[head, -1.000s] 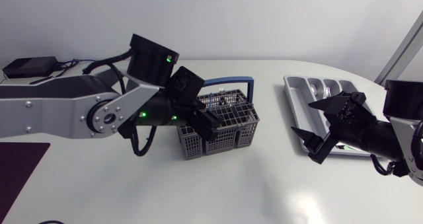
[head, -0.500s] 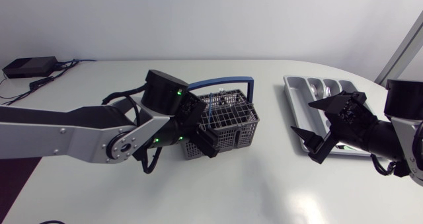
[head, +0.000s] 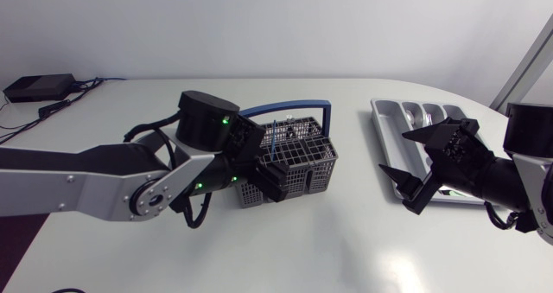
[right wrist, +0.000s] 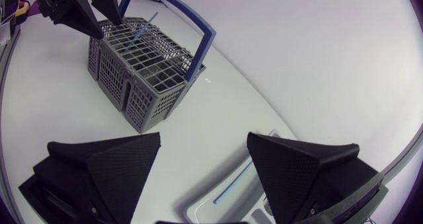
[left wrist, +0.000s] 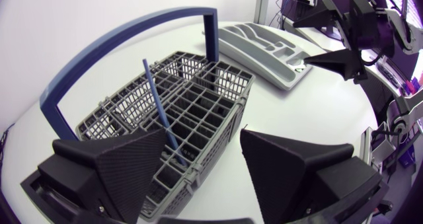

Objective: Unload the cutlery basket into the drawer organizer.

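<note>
Left jaws: wide open, holding nothing, hanging over one end of the cutlery basket. A blue-handled utensil stands in a cell between the two fingers, close to one of them; no contact that I can see.

Utensil axis: near upright, slightly tilted, handle end up and working end down in the grid, hidden. A straight lift along the handle looks like the way out.

Right jaws: also wide open and empty, hovering over the near end of the drawer organizer, well apart from the basket.

Progress, my judgement: early to middle. One thin blue piece lies lengthwise in an organizer slot, so some unloading seems done. The blue utensil is not yet gripped. What else is in the basket cells I cannot tell.
</note>
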{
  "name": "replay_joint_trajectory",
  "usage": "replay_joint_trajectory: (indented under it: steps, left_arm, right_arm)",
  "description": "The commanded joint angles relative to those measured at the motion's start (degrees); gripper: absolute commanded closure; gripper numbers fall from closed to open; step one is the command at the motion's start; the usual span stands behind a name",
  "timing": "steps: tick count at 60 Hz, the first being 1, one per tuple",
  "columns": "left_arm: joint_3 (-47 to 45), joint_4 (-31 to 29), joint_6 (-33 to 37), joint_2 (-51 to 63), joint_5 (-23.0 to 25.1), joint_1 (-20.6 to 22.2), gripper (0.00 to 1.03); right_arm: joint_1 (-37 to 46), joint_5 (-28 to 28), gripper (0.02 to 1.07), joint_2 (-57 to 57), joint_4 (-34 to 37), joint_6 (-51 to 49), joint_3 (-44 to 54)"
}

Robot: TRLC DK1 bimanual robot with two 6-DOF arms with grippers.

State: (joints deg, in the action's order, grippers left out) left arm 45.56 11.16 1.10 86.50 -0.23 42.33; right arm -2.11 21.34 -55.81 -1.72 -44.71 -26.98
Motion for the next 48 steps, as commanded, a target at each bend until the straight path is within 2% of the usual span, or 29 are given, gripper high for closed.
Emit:
replay_joint_trajectory:
  steps: [1,3,8,19,39,42,48]
  left_arm:
    - [-2.8,3.3,-0.7,-1.7,-2.8,2.1,0.2]
    - [-3.3,4.5,-0.6,-1.8,-3.2,2.8,0.2]
    - [-4.3,8.5,0.0,-1.7,-7.8,4.9,0.21]
    - [-4.3,12.8,0.5,1.1,-15.2,6.9,0.21]
    - [-0.5,16.9,0.5,7.7,-18.5,6.5,0.21]
    - [-0.1,18.1,0.5,8.1,-18.7,6.4,0.26]
    - [0.6,19.6,0.4,9.0,-19.0,6.3,0.27]
  right_arm:
    - [-0.4,0.2,0.12,0.2,-0.2,1.6,1.8]
    - [-0.4,0.2,0.12,-0.1,-0.2,1.6,1.8]
    - [-0.4,0.3,0.12,-0.6,-1.3,1.6,2.3]
    - [-0.4,0.5,0.12,-2.6,-3.1,1.4,2.8]
    - [1.8,3.1,0.12,-6.0,-5.8,1.4,2.8]
    - [2.4,3.5,0.12,-6.4,-5.9,1.2,2.8]
    - [3.7,4.7,0.12,-7.0,-6.5,1.1,2.8]
